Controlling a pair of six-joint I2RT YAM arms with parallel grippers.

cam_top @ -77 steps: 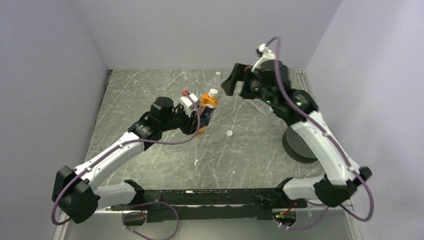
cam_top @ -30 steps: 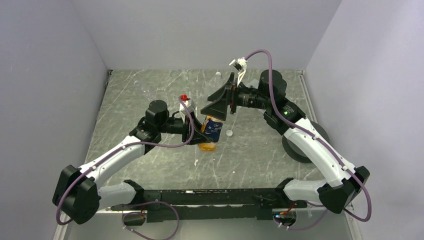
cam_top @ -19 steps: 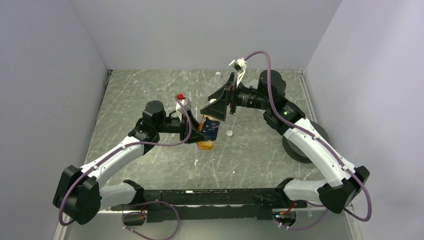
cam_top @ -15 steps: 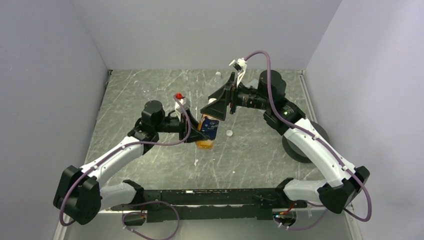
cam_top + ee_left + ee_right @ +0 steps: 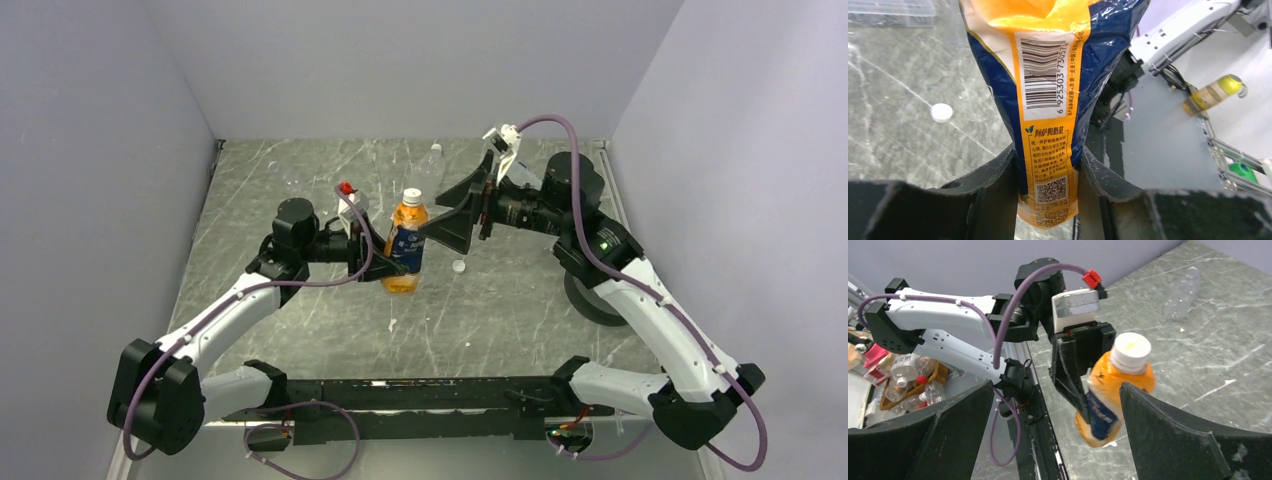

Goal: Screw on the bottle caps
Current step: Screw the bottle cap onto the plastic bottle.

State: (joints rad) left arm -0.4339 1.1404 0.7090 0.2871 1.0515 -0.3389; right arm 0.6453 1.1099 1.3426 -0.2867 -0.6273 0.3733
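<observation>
A grey-green marbled worktop, crossed with pale scratches, sits between plain lavender-grey walls on the left, back and right. Near the middle, the left gripper has its jaws clamped on the label of the orange bottle, which stands upright with a white cap on its neck. The right gripper, jaws spread wide, faces the bottle from just beside it. A loose white cap lies just right of the bottle. A clear bottle is near the back edge, and a second clear bottle lies on its side beyond the left arm. A black disc sits by the right wall. The widest mostly bare stretch is the near half, ahead of the arm bases.
</observation>
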